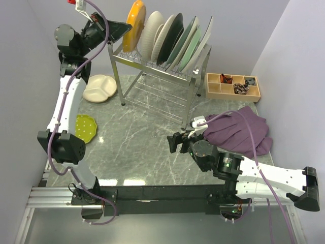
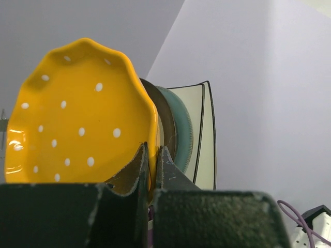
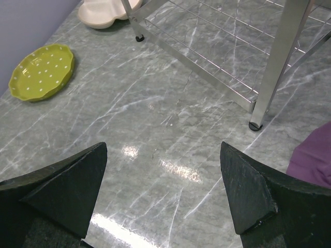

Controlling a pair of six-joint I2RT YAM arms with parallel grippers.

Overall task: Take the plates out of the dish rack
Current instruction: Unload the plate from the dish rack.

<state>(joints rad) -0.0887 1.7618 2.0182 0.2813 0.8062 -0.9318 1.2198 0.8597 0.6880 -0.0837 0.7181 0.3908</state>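
From above, my left claw (image 1: 123, 29) reaches in high at the far left of the table (image 1: 142, 147), touching the rim of an orange plate (image 1: 134, 24). That plate stands upright at the left end of a row on top of the wire rack (image 1: 152, 89). I cannot tell from here whether it rests on the prongs. Beside it in the row stand two cream plates (image 1: 151, 34), a dark plate (image 1: 172, 34), two green plates (image 1: 189, 43) and a white square plate (image 1: 204, 46), all leaning on edge. On the table left of the rack lies a cream divided plate (image 1: 100, 87), and nearer to me a yellow-green dotted plate (image 1: 85, 127). A wooden tray (image 1: 216, 90) of small items sits right of the rack, with a purple cloth (image 1: 241, 129) in front of it. My right claw (image 1: 175, 143) hangs low over the table, in front of the rack. From my left wrist, the orange plate with its white dots fills the left side. My two dark fingers (image 2: 135, 168) are drawn narrow, with its scalloped edge pinched between them. Behind it stand a brown plate, a teal one and the dark-edged square one. From my right wrist, my fingers (image 3: 67, 186) are spread wide with nothing between them but bare stone. Beyond them lie the dotted plate at far left and the divided plate at the top. The rack's legs are at the right, and a corner of the cloth shows at the right edge.
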